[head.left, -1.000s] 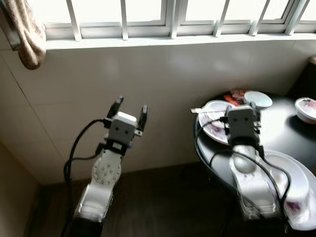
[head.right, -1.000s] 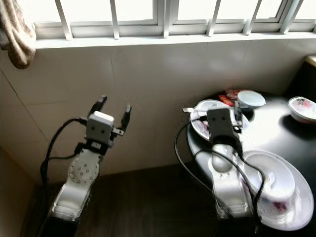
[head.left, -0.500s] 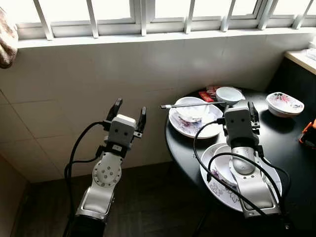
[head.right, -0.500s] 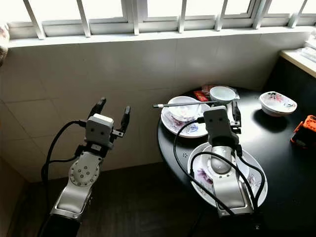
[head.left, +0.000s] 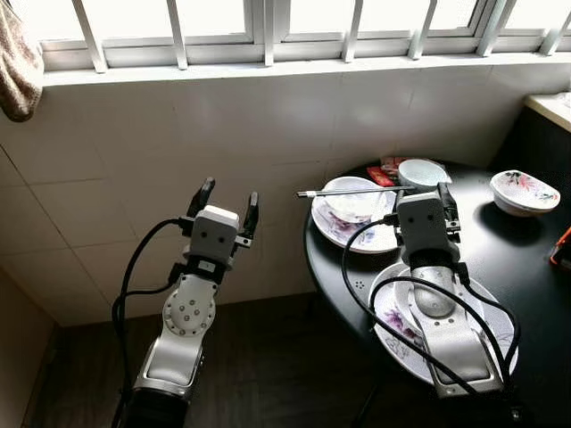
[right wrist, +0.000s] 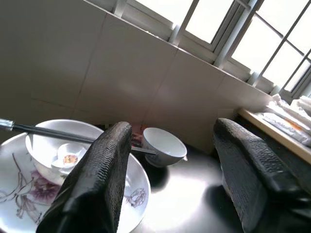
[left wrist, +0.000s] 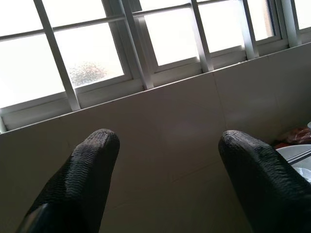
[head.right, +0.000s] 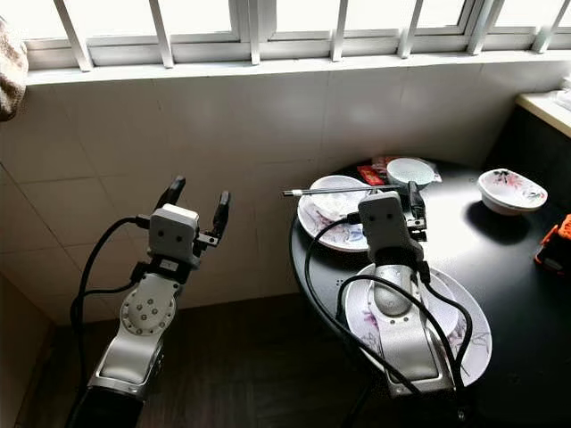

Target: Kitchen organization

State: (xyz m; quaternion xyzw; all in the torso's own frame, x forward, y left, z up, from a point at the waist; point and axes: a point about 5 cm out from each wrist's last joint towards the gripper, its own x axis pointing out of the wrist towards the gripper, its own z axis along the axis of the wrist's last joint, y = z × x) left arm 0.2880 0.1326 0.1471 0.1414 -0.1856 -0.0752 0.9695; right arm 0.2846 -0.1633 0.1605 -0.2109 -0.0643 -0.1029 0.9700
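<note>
A round black table stands at the right under the window. On it a floral plate holds a white bowl with dark chopsticks laid across it. Behind are a small white bowl and a red packet. A floral bowl sits further right. My right gripper is open above the table, over a large floral plate that holds a bowl, and points at the small white bowl. My left gripper is open in mid-air, facing the tiled wall.
A barred window runs above the tiled wall. A cloth hangs at the top left. An orange object lies at the table's right edge. Dark floor lies left of the table.
The whole picture has shifted as the camera turned towards the table, which now shows more fully. Both arms hold the same raised pose with open fingers.
</note>
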